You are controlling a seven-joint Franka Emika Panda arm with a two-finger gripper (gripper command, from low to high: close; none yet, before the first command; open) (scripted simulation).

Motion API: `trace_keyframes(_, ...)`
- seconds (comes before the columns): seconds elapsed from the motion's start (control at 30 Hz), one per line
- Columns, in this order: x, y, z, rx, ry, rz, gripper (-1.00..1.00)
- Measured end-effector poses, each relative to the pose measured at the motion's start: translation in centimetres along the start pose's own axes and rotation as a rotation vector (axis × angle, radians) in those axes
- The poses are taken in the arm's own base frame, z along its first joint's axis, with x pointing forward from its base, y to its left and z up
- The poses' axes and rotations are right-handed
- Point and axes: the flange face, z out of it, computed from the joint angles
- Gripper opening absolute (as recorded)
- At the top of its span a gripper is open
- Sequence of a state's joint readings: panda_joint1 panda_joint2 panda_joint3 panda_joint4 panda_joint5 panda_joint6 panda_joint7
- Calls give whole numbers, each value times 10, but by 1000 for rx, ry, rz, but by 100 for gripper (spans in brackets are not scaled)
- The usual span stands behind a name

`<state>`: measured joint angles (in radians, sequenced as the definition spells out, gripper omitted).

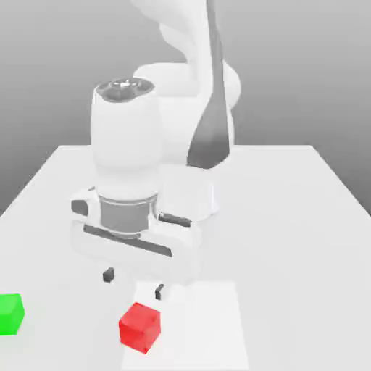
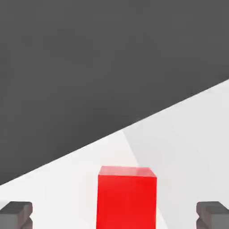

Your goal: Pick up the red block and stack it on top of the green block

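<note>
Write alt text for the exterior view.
A white robot arm's open gripper hangs just above a red block on a white table. A green block sits apart at the exterior view's left edge.

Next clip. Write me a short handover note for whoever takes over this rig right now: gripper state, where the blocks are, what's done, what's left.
Gripper: open, empty, poised above the red block; in the hand view the block lies between the two fingertips, untouched.
Red block: on the white table, near its front edge.
Green block: on the table at the exterior view's left, apart from the red one.
Done: gripper lined up over the red block.
Left: lower, close on the red block, lift, carry it to the green block, set it on top, release.
</note>
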<state>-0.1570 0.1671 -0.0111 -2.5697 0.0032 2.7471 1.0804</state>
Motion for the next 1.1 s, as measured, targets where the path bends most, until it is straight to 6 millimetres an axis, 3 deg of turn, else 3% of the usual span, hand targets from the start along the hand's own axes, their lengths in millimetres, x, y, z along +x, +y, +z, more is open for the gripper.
trace_keyframes(0.13, -1, 3, 50, -8, -5, 5, 0)
trace_keyframes(0.17, -1, 3, 57, -9, -5, 5, -100)
trace_keyframes(0.4, -1, 3, 56, -8, -5, 5, -100)
trace_keyframes(0.57, 0, 3, 4, -8, -5, 7, -100)
trace_keyframes(0.7, 84, 30, -16, -11, -6, 222, -100)
trace_keyframes(0.83, 171, 81, -32, -10, -4, 459, -100)
trace_keyframes(0.9, 208, 108, -24, -9, -4, 562, -100)
trace_keyframes(0.97, 220, 117, 0, -9, -3, 595, -100)
trace_keyframes(1.0, 221, 120, 14, -9, -3, 601, 100)
trace_keyframes(1.1, 221, 120, 14, -9, -3, 601, 100)
